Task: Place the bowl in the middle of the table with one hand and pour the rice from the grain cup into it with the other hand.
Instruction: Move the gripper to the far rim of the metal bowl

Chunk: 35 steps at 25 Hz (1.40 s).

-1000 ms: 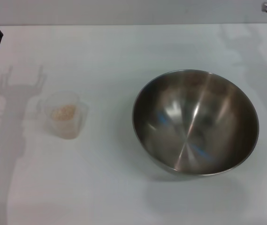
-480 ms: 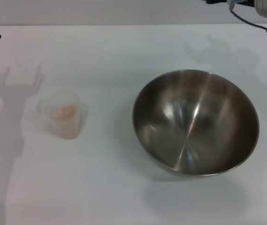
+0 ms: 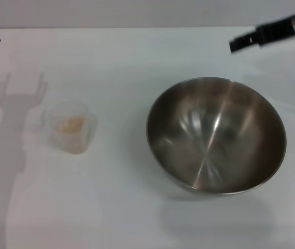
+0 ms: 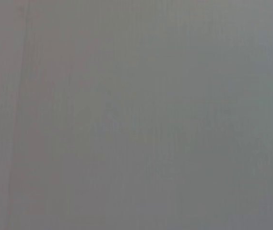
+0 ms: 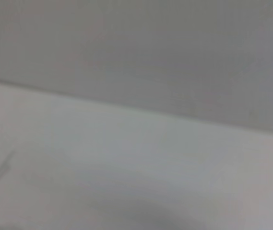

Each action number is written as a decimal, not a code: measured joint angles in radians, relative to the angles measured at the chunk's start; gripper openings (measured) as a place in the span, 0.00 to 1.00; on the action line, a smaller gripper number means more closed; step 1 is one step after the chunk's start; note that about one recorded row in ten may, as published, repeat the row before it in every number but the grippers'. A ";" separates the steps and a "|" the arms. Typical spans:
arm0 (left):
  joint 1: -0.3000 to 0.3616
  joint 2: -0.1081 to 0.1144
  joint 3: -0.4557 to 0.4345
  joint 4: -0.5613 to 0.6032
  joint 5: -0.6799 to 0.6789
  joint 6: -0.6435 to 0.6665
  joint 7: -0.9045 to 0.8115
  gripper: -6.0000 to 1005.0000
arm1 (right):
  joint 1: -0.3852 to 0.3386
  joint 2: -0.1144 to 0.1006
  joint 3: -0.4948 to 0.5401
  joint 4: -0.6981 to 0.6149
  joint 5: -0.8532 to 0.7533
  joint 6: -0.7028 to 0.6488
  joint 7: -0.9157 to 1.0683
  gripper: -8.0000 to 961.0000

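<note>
Right gripper (image 3: 264,34) has swung in beyond the bowl (image 3: 215,135).

**A:** What lies behind the scene?

**B:** A plain grey wall (image 3: 137,13). It runs as a narrow, unmarked band across the top of the head view.

**A:** Anything else there?

**B:** A soft grey shadow (image 3: 17,104) on the left side. It has two upright prongs and trails down towards the lower left corner.

**A:** And the wrist views?

**B:** The left one is filled by an even grey surface (image 4: 136,115); what it is cannot be told. The right one shows a grey backdrop (image 5: 150,48) across its upper half, ending at a slanted edge.
</note>
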 joint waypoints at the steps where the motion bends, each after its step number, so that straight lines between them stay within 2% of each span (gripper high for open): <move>1: -0.005 0.000 0.000 0.000 0.000 0.000 0.004 0.83 | 0.026 -0.004 0.047 0.062 0.000 0.054 -0.043 0.79; 8: -0.010 -0.001 0.000 0.000 0.000 0.000 0.003 0.83 | 0.044 -0.022 0.061 0.139 -0.010 0.128 -0.085 0.79; 22: -0.005 -0.003 0.000 -0.002 0.002 0.003 -0.003 0.83 | 0.041 -0.024 0.060 0.150 -0.055 0.157 -0.095 0.79; 35: -0.007 -0.003 0.000 0.000 0.000 0.002 -0.003 0.83 | 0.050 -0.021 0.059 0.333 -0.074 0.102 -0.147 0.78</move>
